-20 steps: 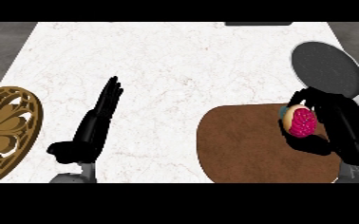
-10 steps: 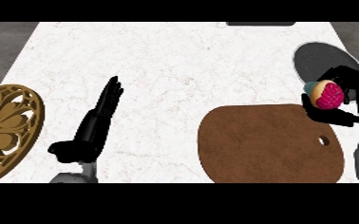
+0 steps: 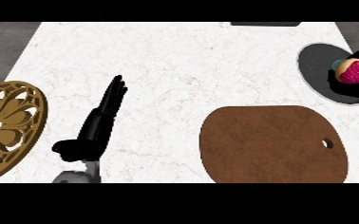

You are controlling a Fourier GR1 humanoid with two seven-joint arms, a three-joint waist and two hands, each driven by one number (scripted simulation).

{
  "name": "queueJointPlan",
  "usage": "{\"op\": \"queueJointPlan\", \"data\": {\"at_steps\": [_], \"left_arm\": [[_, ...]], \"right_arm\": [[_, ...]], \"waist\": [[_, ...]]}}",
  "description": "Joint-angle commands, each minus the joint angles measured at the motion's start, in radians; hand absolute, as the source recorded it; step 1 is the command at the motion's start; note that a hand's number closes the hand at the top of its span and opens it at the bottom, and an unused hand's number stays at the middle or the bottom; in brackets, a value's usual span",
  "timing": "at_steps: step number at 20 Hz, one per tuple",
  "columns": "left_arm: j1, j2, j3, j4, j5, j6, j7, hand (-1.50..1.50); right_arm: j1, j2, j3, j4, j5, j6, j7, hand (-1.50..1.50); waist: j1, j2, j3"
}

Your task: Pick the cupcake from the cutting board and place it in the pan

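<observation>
While my left hand (image 3: 95, 128) rested open near the worktop's (image 3: 182, 61) front edge, fingers straight, the brown cutting board (image 3: 270, 144) lay bare at the front right. Farther back, at the right edge, my right hand (image 3: 354, 57) curled round the cupcake (image 3: 346, 71) over the pan (image 3: 316, 66).

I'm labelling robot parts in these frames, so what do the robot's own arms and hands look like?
The left hand is glossy black, with long slim fingers and a rounded thumb, joined to a grey forearm at the view's lower edge. Of the right hand only a black sliver shows at the right edge; its forearm is out of view. No cables or markings show.
</observation>
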Motion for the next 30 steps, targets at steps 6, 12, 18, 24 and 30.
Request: {"op": "queueJointPlan", "data": {"at_steps": [6, 12, 18, 24, 30], "left_arm": [[0.007, -0.009, -0.023, -0.031, 0.004, -0.019, 0.02, 0.0], [-0.01, 0.003, -0.011, 0.021, -0.006, -0.033, -0.027, 0.0], [-0.074, -0.018, -0.029, 0.011, -0.023, -0.016, 0.02, 0.0], [-0.037, -0.008, -0.03, -0.015, -0.014, -0.029, 0.017, 0.0], [-0.042, -0.008, -0.017, -0.008, -0.019, -0.017, 0.013, 0.0]], "right_arm": [[-0.225, -0.112, -0.182, 0.525, -0.104, -0.201, -0.312, 1.5], [-0.333, -0.24, -0.214, 0.71, -0.1, -0.183, -0.37, 1.5], [-0.332, -0.254, -0.026, 0.879, 0.095, 0.002, -0.178, -1.5], [-0.396, -0.22, -0.087, 0.938, 0.016, 0.137, -0.261, -1.5], [-0.4, -0.223, -0.232, 0.921, -0.129, 0.124, -0.399, -1.5]], "waist": [[0.03, 0.011, 0.003], [0.05, 0.023, 0.004], [0.081, 0.036, 0.003], [0.073, 0.029, 0.007], [0.057, 0.03, 0.009]]}}
